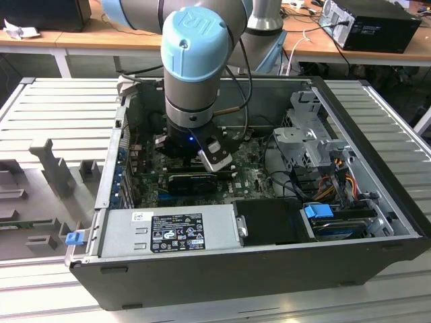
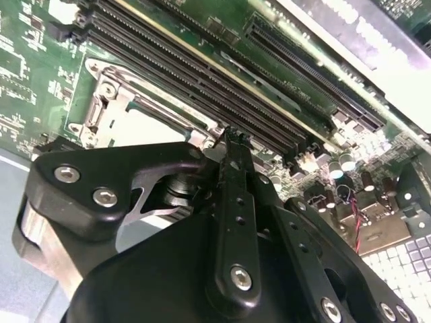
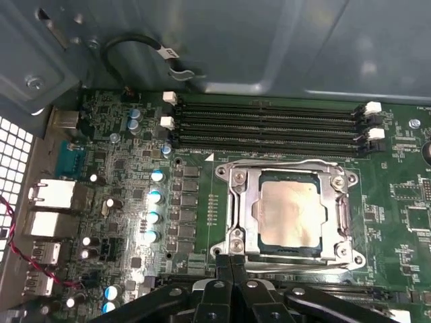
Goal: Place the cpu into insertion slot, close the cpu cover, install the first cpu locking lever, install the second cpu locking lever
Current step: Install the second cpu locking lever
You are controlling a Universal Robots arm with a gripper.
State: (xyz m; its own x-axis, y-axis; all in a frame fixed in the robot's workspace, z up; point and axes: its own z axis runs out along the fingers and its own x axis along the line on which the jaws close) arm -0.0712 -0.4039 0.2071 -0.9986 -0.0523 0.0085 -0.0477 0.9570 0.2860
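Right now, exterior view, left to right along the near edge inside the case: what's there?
Blue clip → power supply → black cover → blue tab → case's right wall. The gripper hangs farther back, over the green board.

Silvery-grey square metal cpu (image 3: 289, 214) | dull silver windowed cpu cover (image 3: 237, 202) | green circuit board (image 3: 397, 195) | black gripper (image 3: 231, 266)

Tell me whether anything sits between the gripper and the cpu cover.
Nothing visible does. In the first wrist view the gripper is at the near edge of the cpu cover, which lies closed around the cpu in the insertion slot, with black memory slots beside it.
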